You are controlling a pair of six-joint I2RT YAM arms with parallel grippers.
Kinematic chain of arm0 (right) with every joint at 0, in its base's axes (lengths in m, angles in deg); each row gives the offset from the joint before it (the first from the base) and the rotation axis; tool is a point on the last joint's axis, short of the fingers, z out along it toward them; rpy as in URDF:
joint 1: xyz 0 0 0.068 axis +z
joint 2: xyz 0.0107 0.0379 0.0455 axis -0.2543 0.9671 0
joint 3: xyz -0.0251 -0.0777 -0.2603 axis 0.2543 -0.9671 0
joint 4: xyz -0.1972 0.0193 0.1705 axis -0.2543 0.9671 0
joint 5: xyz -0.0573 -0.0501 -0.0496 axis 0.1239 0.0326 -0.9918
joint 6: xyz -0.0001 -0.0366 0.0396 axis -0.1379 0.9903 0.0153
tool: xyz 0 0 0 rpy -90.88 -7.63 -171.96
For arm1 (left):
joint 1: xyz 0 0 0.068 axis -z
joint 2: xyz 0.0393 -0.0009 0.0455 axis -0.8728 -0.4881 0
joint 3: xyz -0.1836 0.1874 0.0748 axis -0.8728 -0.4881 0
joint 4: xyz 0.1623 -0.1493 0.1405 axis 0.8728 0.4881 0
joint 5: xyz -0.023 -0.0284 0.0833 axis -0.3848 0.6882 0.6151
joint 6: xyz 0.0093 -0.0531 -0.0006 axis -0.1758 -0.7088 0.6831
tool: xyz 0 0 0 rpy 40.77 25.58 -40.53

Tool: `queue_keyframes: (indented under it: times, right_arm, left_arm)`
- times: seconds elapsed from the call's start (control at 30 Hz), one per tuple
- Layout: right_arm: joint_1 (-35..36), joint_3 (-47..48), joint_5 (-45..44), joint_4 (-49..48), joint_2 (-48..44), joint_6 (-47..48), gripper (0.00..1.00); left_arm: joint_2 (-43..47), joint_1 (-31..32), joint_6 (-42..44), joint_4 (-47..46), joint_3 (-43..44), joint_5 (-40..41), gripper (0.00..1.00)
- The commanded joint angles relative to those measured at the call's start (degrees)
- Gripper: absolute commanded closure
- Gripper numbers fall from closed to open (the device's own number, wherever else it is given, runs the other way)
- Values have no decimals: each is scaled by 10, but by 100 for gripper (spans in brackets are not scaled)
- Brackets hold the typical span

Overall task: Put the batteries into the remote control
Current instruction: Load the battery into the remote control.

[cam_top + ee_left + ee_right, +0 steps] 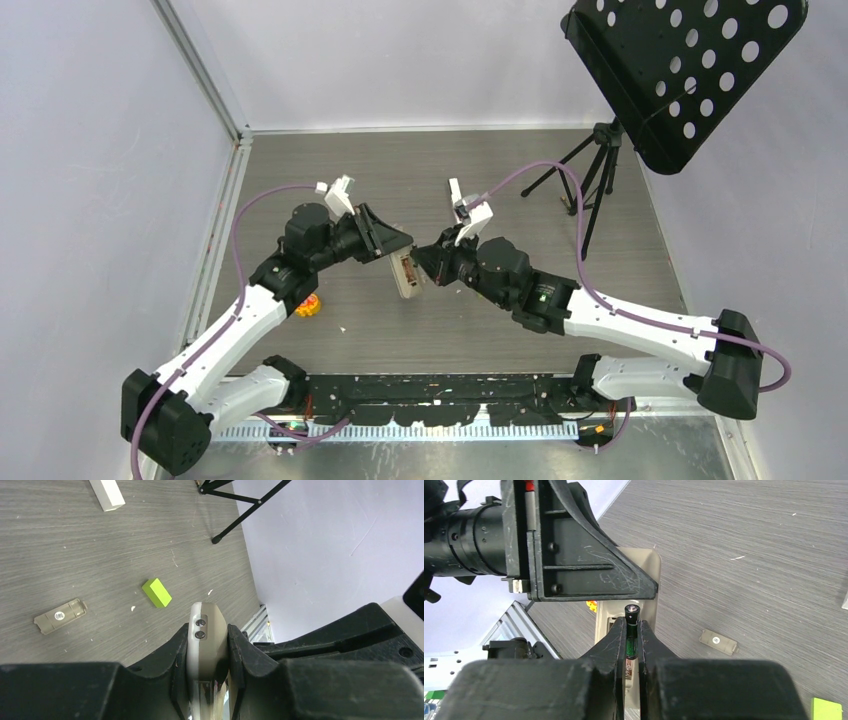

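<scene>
My left gripper (392, 245) is shut on the beige remote control (408, 275) and holds it above the table between the two arms. In the left wrist view the remote (206, 630) stands edge-on between the fingers (176, 652) of the left gripper (208, 630). My right gripper (631, 624) is shut on a dark green battery (632, 632), its plus end sticking out past the fingertips. That battery lies right over the remote's (650, 567) open back. In the top view the right gripper (425, 260) meets the remote from the right.
The remote's loose beige cover (60, 616) (718, 641) lies on the table beside a bright green block (156, 592) (826, 709). A white bar (106, 492) lies farther off. A black music stand (680, 70) on a tripod stands at the back right. A small orange thing (308, 306) sits under the left arm.
</scene>
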State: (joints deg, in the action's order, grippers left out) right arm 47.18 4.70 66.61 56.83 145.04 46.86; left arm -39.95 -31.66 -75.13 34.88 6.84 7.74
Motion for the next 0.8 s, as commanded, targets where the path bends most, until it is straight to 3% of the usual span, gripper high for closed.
queue_keyframes:
  times: [0.0,0.47,0.77]
  right_arm:
    - [9,2,3,-63,6,12,95]
    - [28,-9,24,-44,14,65,88]
    - [28,13,25,6,5,49,66]
  left_arm:
    - [-1,-2,-22,28,32,-1,100]
    - [-3,-2,-42,65,58,-11,100]
    - [-9,-2,-37,69,56,-14,100]
